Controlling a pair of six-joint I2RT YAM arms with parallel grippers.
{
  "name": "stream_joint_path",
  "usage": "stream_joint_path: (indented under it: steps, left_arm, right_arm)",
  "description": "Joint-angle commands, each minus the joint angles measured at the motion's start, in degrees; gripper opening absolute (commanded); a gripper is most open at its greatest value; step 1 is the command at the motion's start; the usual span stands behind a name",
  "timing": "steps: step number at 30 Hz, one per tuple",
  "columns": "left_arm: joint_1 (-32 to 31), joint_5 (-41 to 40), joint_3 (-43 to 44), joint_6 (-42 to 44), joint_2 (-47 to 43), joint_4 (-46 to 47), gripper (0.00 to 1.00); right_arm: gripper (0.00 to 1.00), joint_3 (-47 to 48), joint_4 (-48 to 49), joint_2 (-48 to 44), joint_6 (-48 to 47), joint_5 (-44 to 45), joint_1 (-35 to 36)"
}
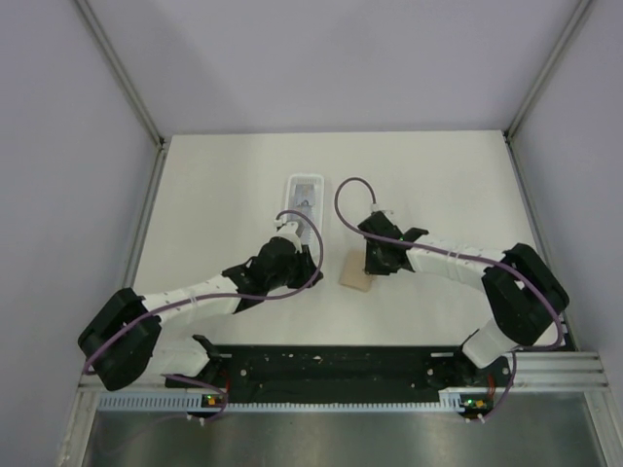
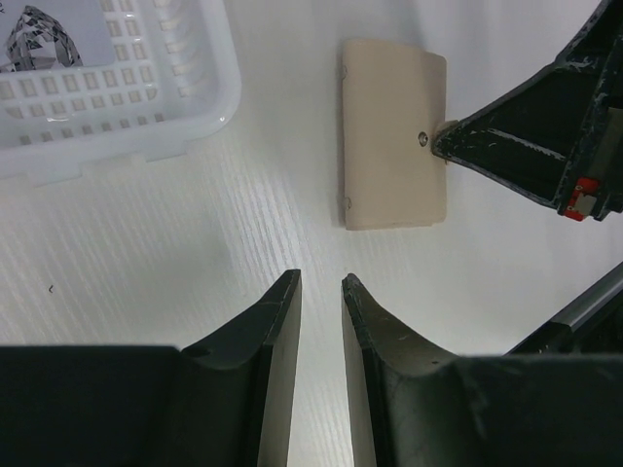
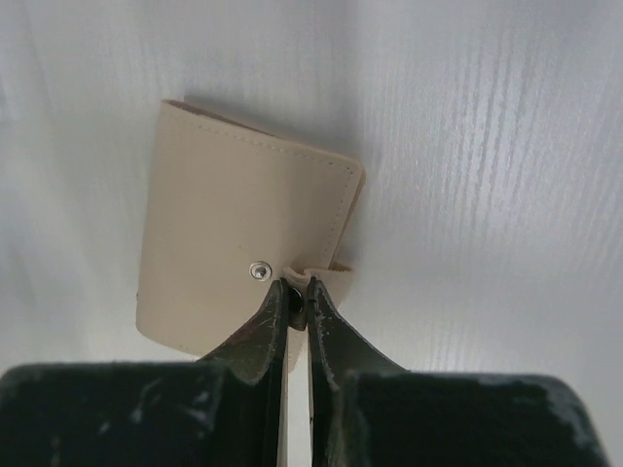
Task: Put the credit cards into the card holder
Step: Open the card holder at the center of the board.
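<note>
Beside white basket [image 2: 146,136]: card holder [image 3: 224,243], likely light, soft; right gripper [image 3: 295,289] pinched on its tab [image 3: 329,272], the sensible hold; left gripper [image 2: 320,282] narrow, empty.

Robot lab test cell. Evidence: plain pale grey wall panels [image 1: 331,58] on bare silver aluminium frame posts [image 1: 122,73] box in a matte white tabletop [image 1: 438,185]. White-and-black left robot arm [image 1: 209,295] + matching right arm [image 1: 453,261] bolted to a black metal base plate [image 1: 331,365]. White slotted cable duct [image 1: 331,399] along near edge.
</note>
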Motion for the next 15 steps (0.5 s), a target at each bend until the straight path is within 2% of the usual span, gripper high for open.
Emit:
stream_joint_path:
  steps: [1, 8, 15]
  left_arm:
    - [-0.06, 0.18, 0.8, 0.7, 0.18, 2.08, 0.29]
    - [-0.14, 0.1, 2.29, 1.49, 0.35, 1.73, 0.3]
    - [-0.14, 2.82, 4.4, 3.07, 2.02, 0.41, 0.3]
  right_arm:
    - [0.0, -2.98, 3.61, -7.1, -2.16, -0.26, 0.78]
    - [0.0, -7.9, 7.65, -16.5, -4.71, -3.77, 0.86]
    - [0.0, -10.02, 9.33, -20.73, -6.12, -7.91, 0.69]
